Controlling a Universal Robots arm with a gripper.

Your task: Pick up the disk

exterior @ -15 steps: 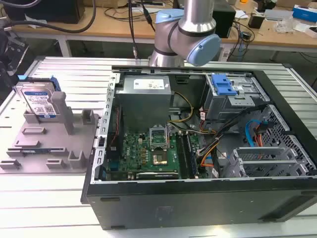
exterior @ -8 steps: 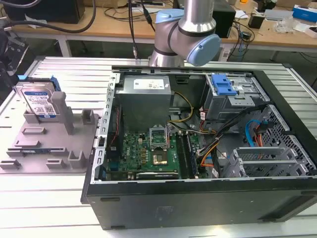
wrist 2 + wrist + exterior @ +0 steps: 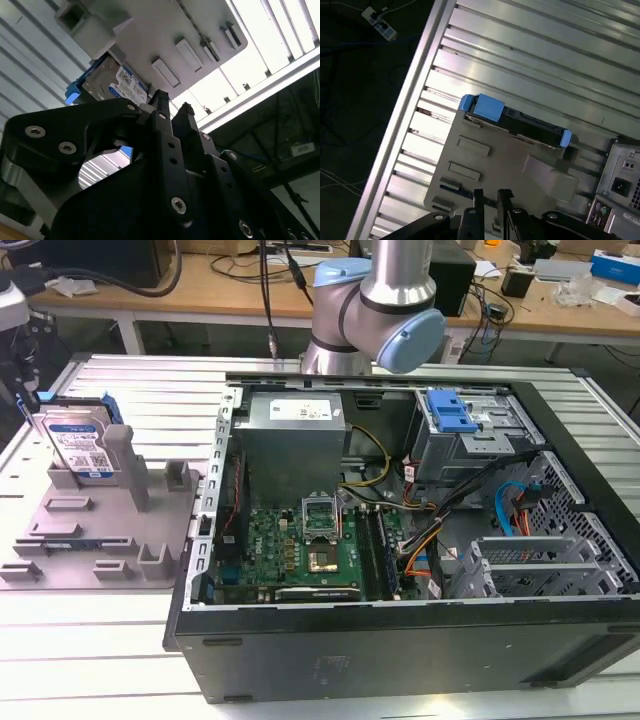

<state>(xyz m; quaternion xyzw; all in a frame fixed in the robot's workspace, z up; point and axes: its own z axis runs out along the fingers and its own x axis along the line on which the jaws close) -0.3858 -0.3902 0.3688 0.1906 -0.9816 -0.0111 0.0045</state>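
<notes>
Hanging well clear of the disk (image 3: pixel 515 122), my gripper (image 3: pixel 491 194) shows a narrow gap, gripping nothing; the disk stands on edge in the grey holder (image 3: pixel 100 540), at the exterior view's left.

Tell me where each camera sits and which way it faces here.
Exterior view: off the arm, raised, looking down into the open computer case; the arm shows behind it, the disk upright in the grey holder at the exterior view's left.
First wrist view: on the arm, looking down past the gripper at disk and holder.
Second wrist view: on the arm, looking along the gripper toward the disk.
Shared: disk and holder appear in all three; the gripper in both wrist views.
</notes>
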